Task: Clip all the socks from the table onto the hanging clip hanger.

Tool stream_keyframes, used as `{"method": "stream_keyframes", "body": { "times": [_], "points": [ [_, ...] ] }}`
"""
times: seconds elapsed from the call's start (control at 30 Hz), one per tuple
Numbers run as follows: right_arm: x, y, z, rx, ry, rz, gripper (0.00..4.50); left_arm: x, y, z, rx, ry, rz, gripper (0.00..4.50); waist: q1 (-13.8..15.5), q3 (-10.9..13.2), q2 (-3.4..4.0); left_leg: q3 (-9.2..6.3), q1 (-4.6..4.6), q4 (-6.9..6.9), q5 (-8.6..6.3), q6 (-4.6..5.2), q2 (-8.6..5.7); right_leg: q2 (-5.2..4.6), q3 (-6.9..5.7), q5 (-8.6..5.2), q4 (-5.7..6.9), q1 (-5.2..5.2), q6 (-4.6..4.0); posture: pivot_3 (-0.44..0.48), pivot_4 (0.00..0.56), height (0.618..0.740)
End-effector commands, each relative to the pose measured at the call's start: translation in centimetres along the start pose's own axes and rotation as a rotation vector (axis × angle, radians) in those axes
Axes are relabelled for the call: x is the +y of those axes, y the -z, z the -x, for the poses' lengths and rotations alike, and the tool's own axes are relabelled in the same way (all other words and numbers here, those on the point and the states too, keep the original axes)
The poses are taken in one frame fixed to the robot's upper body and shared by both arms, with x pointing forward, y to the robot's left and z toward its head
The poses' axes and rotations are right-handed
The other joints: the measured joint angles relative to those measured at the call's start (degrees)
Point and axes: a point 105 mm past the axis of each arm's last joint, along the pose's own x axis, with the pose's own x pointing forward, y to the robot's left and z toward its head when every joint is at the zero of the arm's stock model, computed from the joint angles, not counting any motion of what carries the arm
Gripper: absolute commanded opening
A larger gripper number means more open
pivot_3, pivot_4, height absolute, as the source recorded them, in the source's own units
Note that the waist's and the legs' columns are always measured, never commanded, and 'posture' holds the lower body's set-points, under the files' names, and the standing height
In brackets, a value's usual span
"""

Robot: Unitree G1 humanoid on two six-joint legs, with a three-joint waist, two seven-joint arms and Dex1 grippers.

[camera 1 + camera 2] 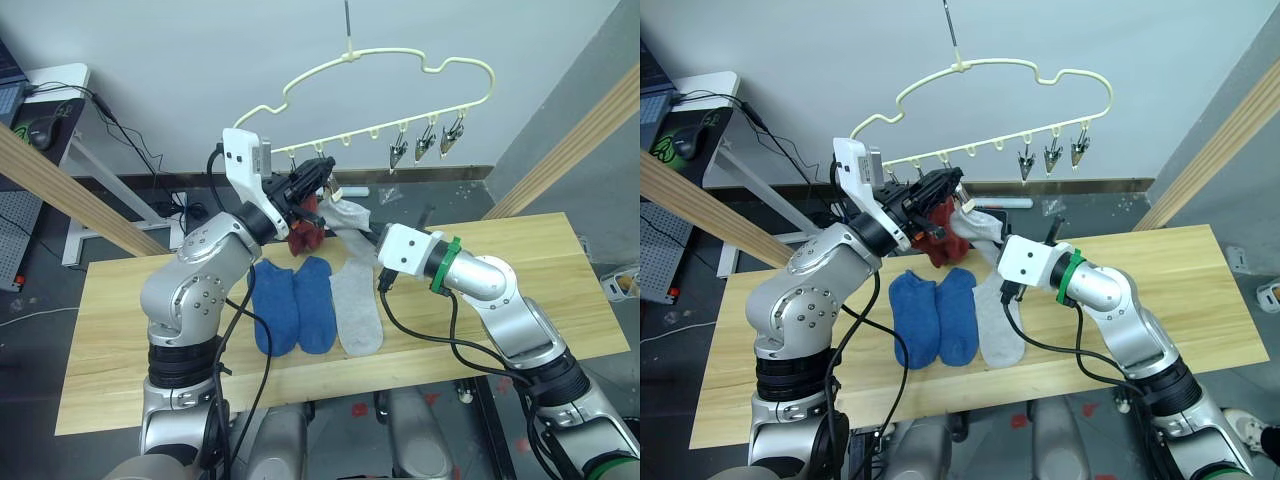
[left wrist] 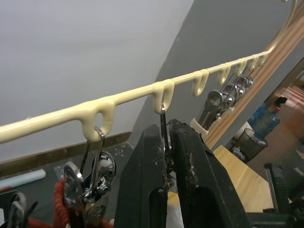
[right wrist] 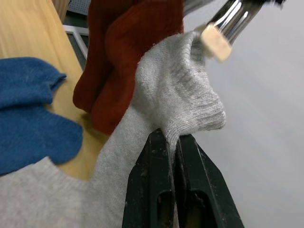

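The table [image 1: 560, 270], a long top of light wood planks with visible grain, stood before a pale grey wall, with a dark floor behind it and slanted wooden poles [image 1: 60, 185] at 9 and 3 o'clock. A desk with cables stood at 10 o'clock.

The clip hanger [image 1: 400, 65], a thin pale yellow wire of cloud-like outline, hung at 12 o'clock from a metal hook. Three silver clips [image 1: 428, 140] dangled free at its 3 o'clock end.

Two blue socks [image 1: 295, 305] of plain knit lay flat at table centre, side by side. One grey sock [image 1: 357, 305] lay just beside them toward 3 o'clock. Two red socks [image 1: 305, 235] hung from clips at the hanger's 9 o'clock end, largely hidden behind the left gripper [image 1: 312, 180].

The left gripper's jaws were pressed on a clip [image 2: 164, 142]; its lower part was hidden between the fingers.

The right gripper [image 3: 172, 142] was clamped on the cuff of a second grey sock [image 3: 185, 85], raised just beside the red socks. In the head views its fingers were hidden behind that sock.
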Motion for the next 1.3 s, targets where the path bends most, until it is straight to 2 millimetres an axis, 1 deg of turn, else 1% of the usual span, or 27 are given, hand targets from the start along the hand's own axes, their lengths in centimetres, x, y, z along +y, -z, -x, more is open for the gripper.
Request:
{"method": "stream_keyframes", "body": {
  "times": [0.03, 0.3, 0.53, 0.83, 0.9, 0.97, 1.0, 1.03, 1.13, 1.2, 1.3],
  "points": [
    [-0.7, -0.9, 0.0, -0.036, 0.027, 0.014, 0.01, -0.7, -0.5, 0.4, -0.023, 0.032, -0.019, 0.0, 0.0, 0.0, 0.0, 0.0, 0.0, 0.0, 0.0, 0.0, 0.0, 0.0, 0.0, 0.0, 0.0, 0.0, 0.0, -0.188, 0.388, 0.74],
    [-1.2, -1.7, 0.4, -0.071, 0.038, 0.043, 0.01, -0.2, -0.4, 0.6, -0.019, 0.017, -0.046, 0.0, 0.0, 0.0, 0.0, 0.0, 0.0, 0.01, 0.0, 0.0, 0.0, 0.0, 0.01, 0.0, 0.0, 0.0, -0.01, -0.188, 0.388, 0.74],
    [-1.6, -2.2, 0.6, -0.089, 0.057, 0.018, 0.01, -0.2, -0.2, 0.7, -0.009, 0.023, -0.069, 0.0, 0.0, 0.0, 0.0, 0.01, 0.0, 0.0, 0.0, 0.0, 0.0, 0.0, 0.01, 0.01, 0.02, -0.02, -0.01, -0.189, 0.384, 0.74],
    [-1.7, -2.7, -0.1, -0.106, 0.065, -0.017, 0.01, -0.7, 0.1, 0.6, -0.004, 0.053, -0.081, 0.0, 0.0, 0.0, 0.01, 0.01, 0.0, 0.02, 0.0, 0.0, 0.0, 0.0, 0.02, 0.01, 0.06, -0.04, -0.02, -0.186, 0.377, 0.74],
    [-1.6, -2.7, -0.2, -0.106, 0.064, -0.019, 0.01, -1.0, 0.0, 0.8, -0.009, 0.075, -0.078, 0.0, 0.0, 0.0, 0.01, 0.01, 0.0, 0.02, 0.0, 0.0, 0.0, 0.0, 0.02, 0.01, 0.06, -0.04, -0.02, -0.186, 0.377, 0.74],
    [-1.6, -2.6, -0.3, -0.106, 0.062, -0.02, 0.01, -0.9, -0.1, 1.0, -0.014, 0.067, -0.078, 0.0, 0.0, 0.0, 0.01, 0.01, 0.0, 0.02, 0.0, 0.0, 0.0, 0.0, 0.02, 0.01, 0.06, -0.04, -0.02, -0.179, 0.376, 0.74],
    [-1.6, -2.6, -0.3, -0.106, 0.062, -0.021, 0.0, -0.8, -0.1, 1.1, -0.017, 0.067, -0.08, 0.7, 0.0, 0.0, 0.01, 0.0, 0.0, 0.02, 0.0, -0.01, 0.0, 0.0, 0.02, 0.01, 0.06, -0.04, -0.02, -0.179, 0.376, 0.74],
    [-1.6, -2.6, -0.3, -0.106, 0.061, -0.022, 0.0, -0.8, -0.2, 1.1, -0.02, 0.069, -0.082, 0.88, 0.0, 0.0, 0.01, 0.0, 0.0, 0.02, 0.0, -0.01, 0.0, 0.0, 0.02, 0.01, 0.06, -0.04, -0.02, -0.179, 0.376, 0.74],
    [-1.6, -2.5, -0.5, -0.107, 0.058, -0.024, 0.0, -0.9, -0.3, 1.2, -0.022, 0.076, -0.085, 1.73, 0.0, 0.0, 0.01, 0.0, 0.0, 0.03, 0.01, -0.01, 0.0, 0.0, 0.02, 0.01, 0.08, -0.05, -0.02, -0.174, 0.374, 0.74],
    [-1.5, -2.5, -0.6, -0.106, 0.052, -0.027, 0.0, -1.0, -0.3, 1.3, -0.02, 0.081, -0.091, 2.37, 0.0, 0.0, 0.01, 0.01, 0.0, 0.04, 0.01, -0.01, 0.0, 0.0, 0.02, 0.01, 0.09, -0.05, -0.02, -0.168, 0.372, 0.74],
    [-1.1, -2.2, -0.7, -0.096, 0.028, -0.038, 0.0, -0.9, -0.3, 1.4, -0.021, 0.085, -0.108, 3.18, 0.0, 0.0, 0.01, 0.0, 0.0, 0.04, 0.01, -0.01, 0.0, 0.0, 0.02, 0.01, 0.11, -0.06, -0.02, -0.164, 0.37, 0.74]
  ]
}}
